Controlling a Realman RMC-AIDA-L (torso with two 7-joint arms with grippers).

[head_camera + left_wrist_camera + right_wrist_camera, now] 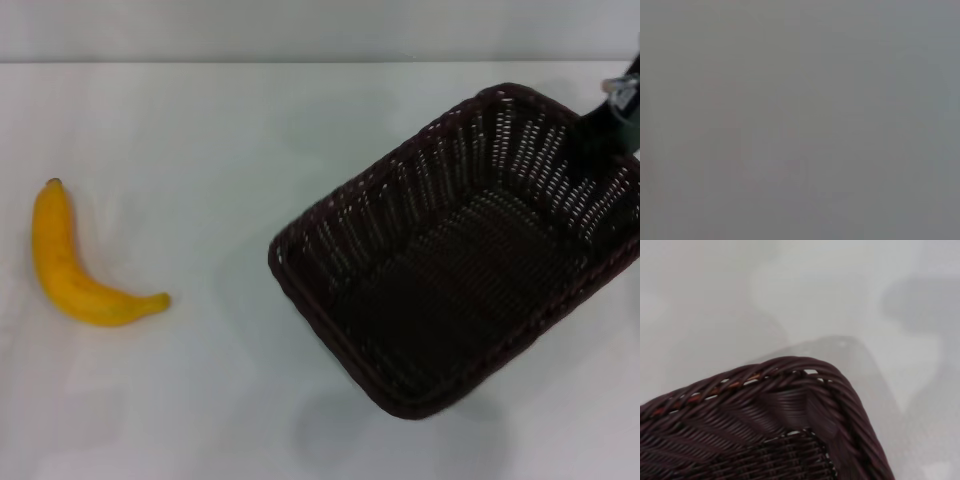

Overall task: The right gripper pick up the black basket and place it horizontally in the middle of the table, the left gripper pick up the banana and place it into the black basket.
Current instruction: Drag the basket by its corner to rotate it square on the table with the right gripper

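The right claw (607, 128) pinches the black basket's (460, 260) far rim, tilting it over the white counter (200, 150). The banana (75, 265) lies well apart.

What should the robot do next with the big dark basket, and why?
Probably swing the black basket toward the middle of the table and set it down level. The right gripper is at its far right rim; the basket sits right of centre, angled and looks tilted. The banana lies far left, waiting.
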